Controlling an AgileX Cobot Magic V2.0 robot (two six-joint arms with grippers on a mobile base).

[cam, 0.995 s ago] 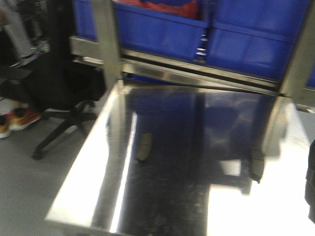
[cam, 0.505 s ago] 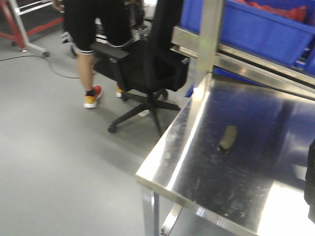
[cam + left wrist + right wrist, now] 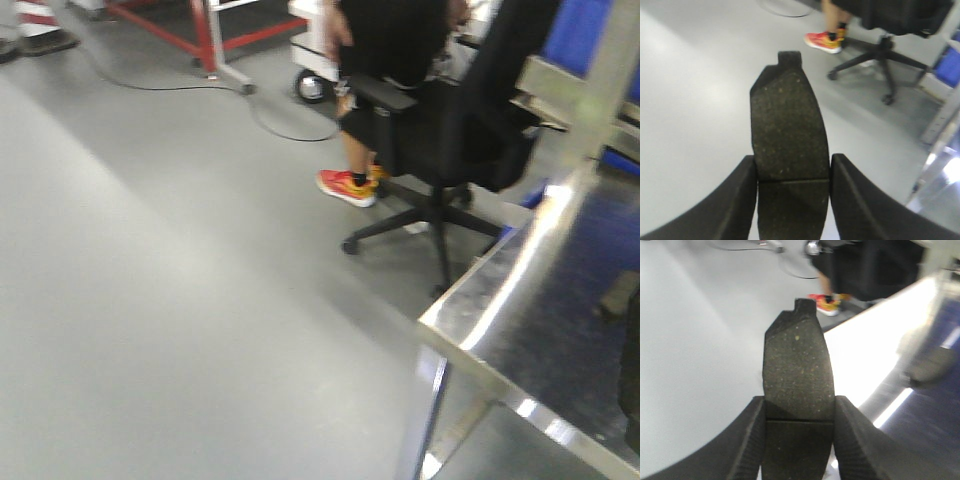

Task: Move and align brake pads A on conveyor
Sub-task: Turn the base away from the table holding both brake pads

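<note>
In the left wrist view, a dark speckled brake pad (image 3: 787,120) with a thin cross groove sticks out forward, and my left gripper (image 3: 792,165) is shut on its sides above the grey floor. My right gripper (image 3: 799,407) is shut the same way on a second brake pad (image 3: 797,360), held over the floor beside the steel table's edge. A third pad (image 3: 620,293) lies on the shiny steel table (image 3: 520,290) at the right edge of the front view; in the right wrist view this pad (image 3: 932,367) is blurred. The conveyor is out of view.
A black office chair (image 3: 450,140) stands by the table's corner, with a person in red-and-yellow shoes (image 3: 350,185) behind it. A cable (image 3: 290,125) and a red-framed stand (image 3: 205,40) lie on the grey floor (image 3: 150,300) to the left.
The front view has swung left: the steel table and the pad on it slid to the frame's right edge, and more of the floor, chair and person came into view.
</note>
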